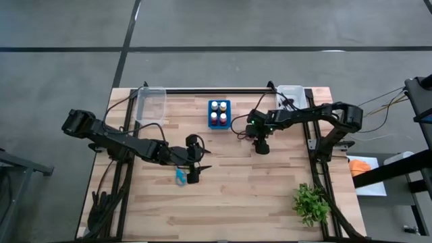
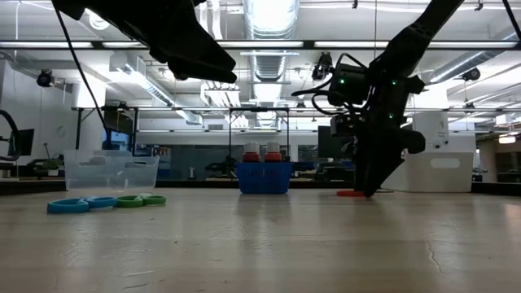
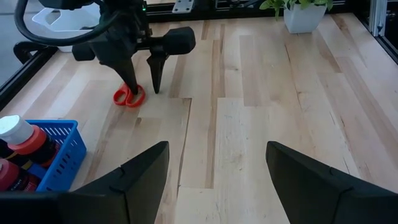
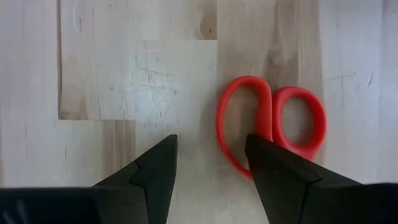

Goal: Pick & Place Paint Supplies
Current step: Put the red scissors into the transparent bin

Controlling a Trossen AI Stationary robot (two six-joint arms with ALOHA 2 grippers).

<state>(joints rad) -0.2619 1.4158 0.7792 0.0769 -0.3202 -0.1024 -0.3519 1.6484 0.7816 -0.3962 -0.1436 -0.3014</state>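
Red-handled scissors [image 4: 272, 122]: lying flat on the wooden counter [image 1: 256, 196], on its right half, to the right of the blue bottle holder [image 1: 219, 114]. Only the two red finger loops show; blades hidden. Right claw [image 4: 208, 163] points straight down at the counter, fingers parted, gripping nothing. One finger [image 4: 283, 171] covers the edge of the nearer loop in the right wrist view; the other stands on bare wood beside it. Whether the finger touches the loop cannot be told. In the left wrist view one finger tip stands at the loops, the other just beside them.

Paint bottles [image 1: 219, 113]: four, with white caps and red, black or yellow bodies, upright in the blue bottle holder at the counter's far middle.

Blue-handled scissors [image 2: 79, 204] and green-handled scissors [image 2: 138, 199]: flat on the counter, side by side in the low view, in front of a clear plastic bin [image 2: 111, 172]. In the high view a blue handle shows just beside the left arm's tip.

Left claw [image 1: 194, 169]: hovering above the counter's middle, left of centre, fingers spread wide and empty.

Other fittings: clear plastic bin at the far left corner; a white bin [image 1: 291, 94] at the far right corner; green plant [image 1: 311, 203] in the near right corner
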